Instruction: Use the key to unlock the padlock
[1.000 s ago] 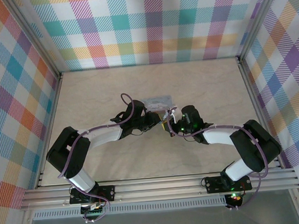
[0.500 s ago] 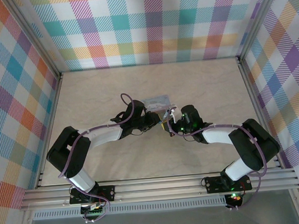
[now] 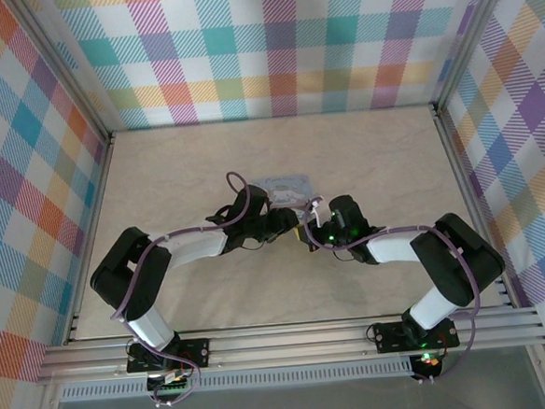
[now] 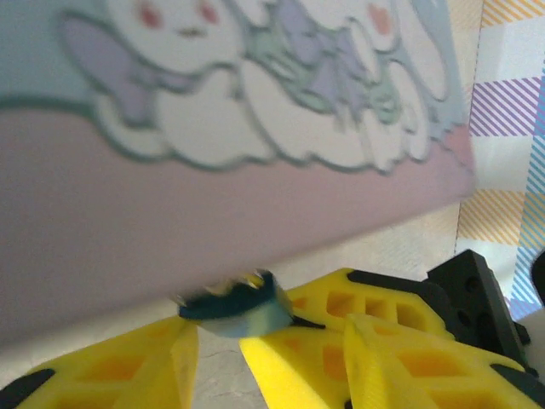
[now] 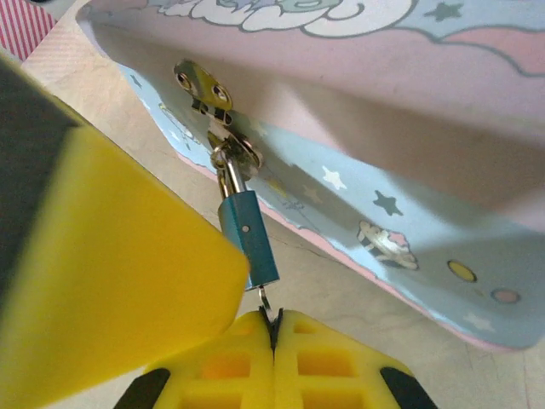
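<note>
My right jaws pinch the key (image 5: 267,305) under the padlock (image 5: 249,236); my left jaws stand parted just beside it

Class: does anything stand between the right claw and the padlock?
Nothing visible does. The right claw is shut on the key, which reaches straight up to the lower end of the padlock. The padlock hangs from the hasp of the tin.

key (image 5: 266,300) mostly hidden in right tool (image 5: 274,328) pinch, padlock (image 4: 234,307) blurred, tin (image 4: 255,213) cropped
</note>
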